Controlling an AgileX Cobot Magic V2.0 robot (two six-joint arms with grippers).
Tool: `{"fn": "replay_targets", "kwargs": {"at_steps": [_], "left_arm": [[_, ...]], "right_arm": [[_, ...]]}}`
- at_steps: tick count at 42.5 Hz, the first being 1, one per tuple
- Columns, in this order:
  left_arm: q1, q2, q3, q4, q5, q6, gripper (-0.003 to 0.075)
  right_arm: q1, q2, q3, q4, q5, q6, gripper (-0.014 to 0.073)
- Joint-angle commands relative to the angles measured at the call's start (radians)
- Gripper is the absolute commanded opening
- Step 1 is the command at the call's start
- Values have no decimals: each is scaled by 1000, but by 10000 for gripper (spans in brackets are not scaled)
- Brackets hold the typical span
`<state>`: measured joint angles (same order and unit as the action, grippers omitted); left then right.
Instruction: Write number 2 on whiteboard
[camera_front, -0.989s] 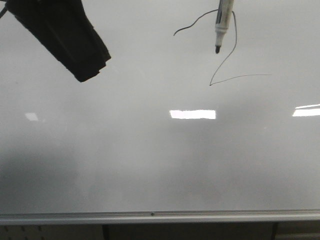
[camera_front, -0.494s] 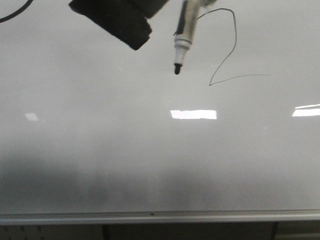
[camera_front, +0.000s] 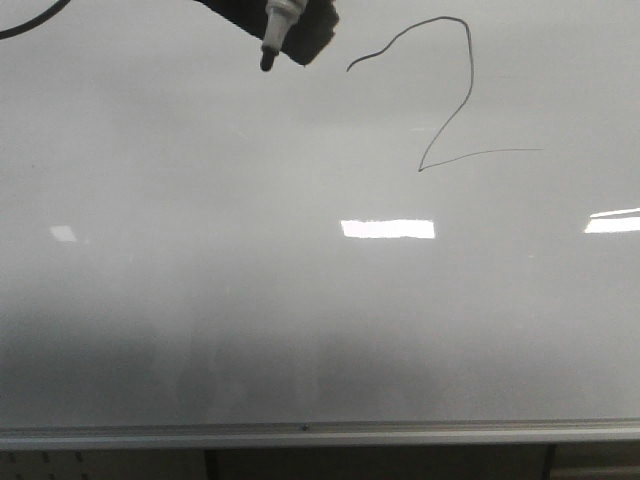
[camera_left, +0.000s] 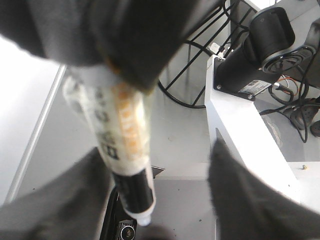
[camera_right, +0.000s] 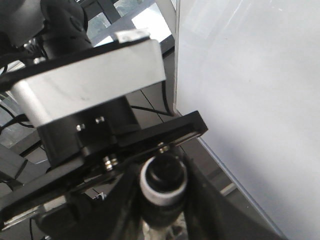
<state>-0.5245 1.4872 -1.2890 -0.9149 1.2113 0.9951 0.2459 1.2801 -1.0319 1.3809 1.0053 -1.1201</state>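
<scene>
The number 2 (camera_front: 447, 95) (thin, dark) sits on the whiteboard (camera_front: 300, 320).

Robotics lab or test workshop, not home. Large glossy whiteboard (camera_front: 300, 300) fills front view, silver rail (camera_front: 320, 434) along lower edge, strip-light reflections (camera_front: 388, 228) on surface suggest ceiling tube lighting. Perforated panel (camera_front: 60, 465) below rail. Left wrist view: white machine housing (camera_left: 250, 145), black motor joint (camera_left: 260, 45), loose black cables (camera_left: 210, 65), exposed thin wires (camera_left: 287, 82), bare grey floor (camera_left: 180, 135). Right wrist view: black metal bracket with screws (camera_right: 125, 145), bare aluminium block (camera_right: 90, 85). Equipment bench setting.
</scene>
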Motion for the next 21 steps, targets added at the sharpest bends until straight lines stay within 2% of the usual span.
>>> {"fn": "replay_targets", "kwargs": {"at_steps": [1, 9, 14, 17, 21], "left_arm": [[-4, -41, -34, -52, 4, 4, 165], [-4, -41, -40, -45, -17, 4, -20], [-4, -41, -40, -45, -25, 6, -20], [-4, -41, -40, -45, -25, 6, -20], [-4, -41, -40, -34, -25, 6, -20]], "right_arm": [[0, -20, -25, 71, 8, -19, -109], [0, -20, -25, 64, 22, -19, -109], [0, -20, -25, 64, 23, -19, -93], [0, -20, -25, 64, 23, -19, -27], [0, -20, -25, 70, 19, -19, 139]]}}
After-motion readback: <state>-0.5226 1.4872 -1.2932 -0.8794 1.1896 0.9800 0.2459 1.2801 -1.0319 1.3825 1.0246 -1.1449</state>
